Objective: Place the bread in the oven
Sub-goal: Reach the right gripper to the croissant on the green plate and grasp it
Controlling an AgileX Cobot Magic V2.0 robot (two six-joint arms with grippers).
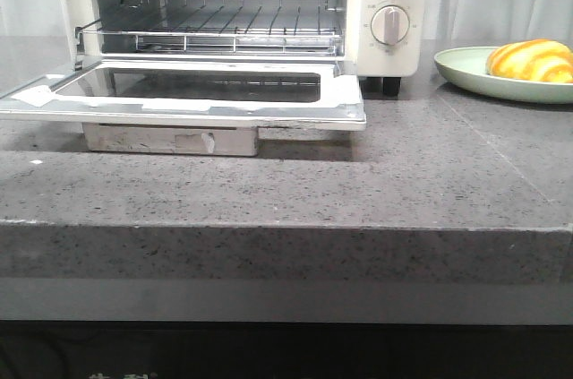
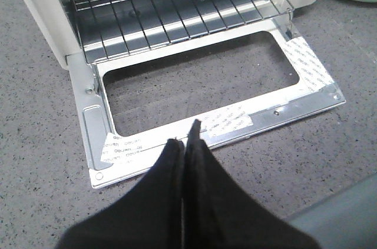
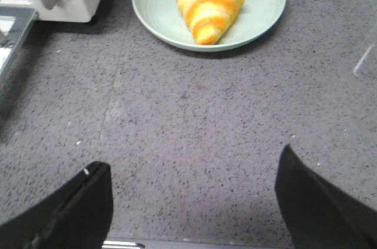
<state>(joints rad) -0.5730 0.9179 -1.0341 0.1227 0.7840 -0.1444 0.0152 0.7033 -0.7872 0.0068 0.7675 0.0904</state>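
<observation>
The bread (image 1: 531,60) is a golden-yellow striped croissant lying on a pale green plate (image 1: 461,71) at the right of the oven; it also shows in the right wrist view (image 3: 209,3). The cream-white oven (image 1: 387,3) stands at the back left with its glass door (image 1: 188,92) folded down flat and its wire rack (image 1: 224,22) bare. My left gripper (image 2: 187,138) is shut and empty, just in front of the door's front edge (image 2: 230,122). My right gripper (image 3: 194,169) is open and empty above bare counter, well short of the plate (image 3: 154,2). Neither gripper shows in the front view.
The grey speckled stone counter (image 1: 358,182) has its front edge near me. The oven's dial (image 1: 389,25) faces forward beside the door opening. White tape patches (image 2: 306,63) sit on the door frame. A pale curtain hangs behind.
</observation>
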